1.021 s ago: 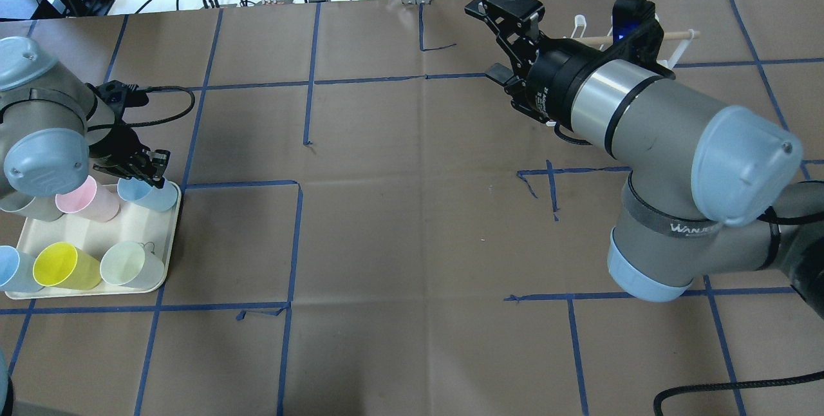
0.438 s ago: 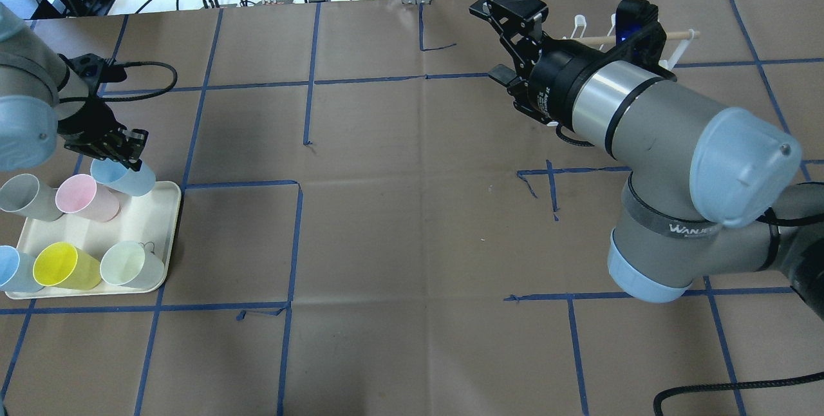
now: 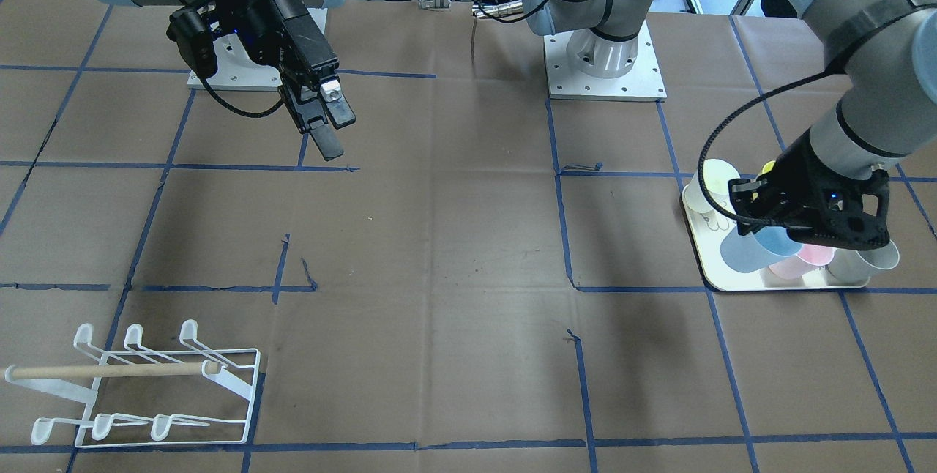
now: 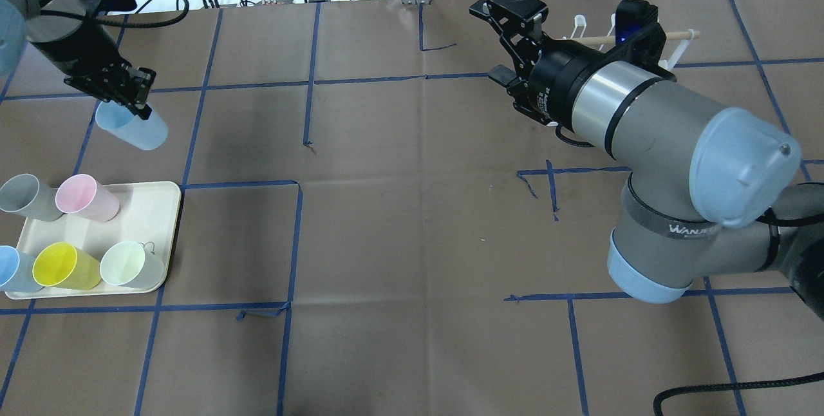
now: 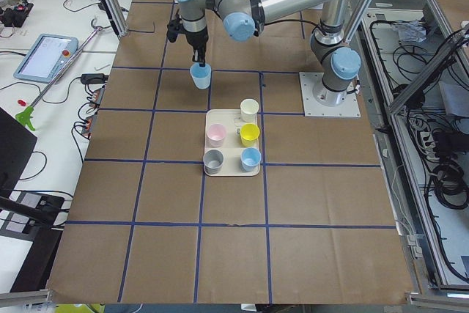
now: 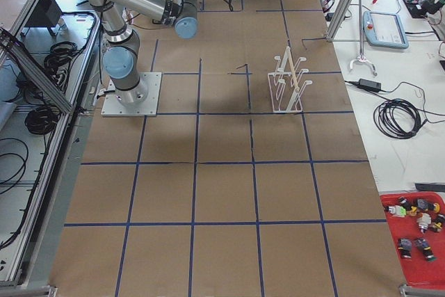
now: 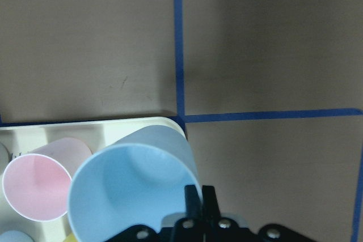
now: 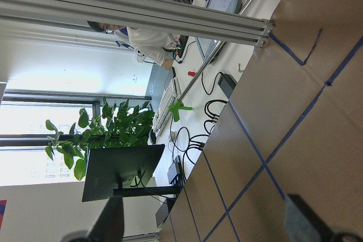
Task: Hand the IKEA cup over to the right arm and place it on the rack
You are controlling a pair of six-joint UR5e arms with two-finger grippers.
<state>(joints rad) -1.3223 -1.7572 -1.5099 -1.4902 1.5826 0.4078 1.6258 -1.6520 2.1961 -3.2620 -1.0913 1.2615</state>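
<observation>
Overhead exterior view puts the left hand (image 4: 140,107) at about 10 o'clock of the tabletop (image 4: 412,223), clamped on the rim of one pale blue cup (image 4: 135,129). The left wrist view shows its fingers pinching the wall at the mouth. The cup hangs clear of the tabletop, its long axis near upright and its mouth up. From it the cream tray (image 4: 154,223) lies toward 6 o'clock, nearby, and carries five more cups: grey, pink, blue, yellow and pale green. That makes six cups in all. The right hand (image 4: 490,41) waits at about 1 o'clock with its jaws apart and nothing between them. The cup lies toward 9 o'clock from it, well apart, so the hand-over likely turns on closing that gap. One white rack (image 3: 110,370) stands just beyond the right hand, bare, three prongs to a row. The right arm is by far the nearer to it.
</observation>
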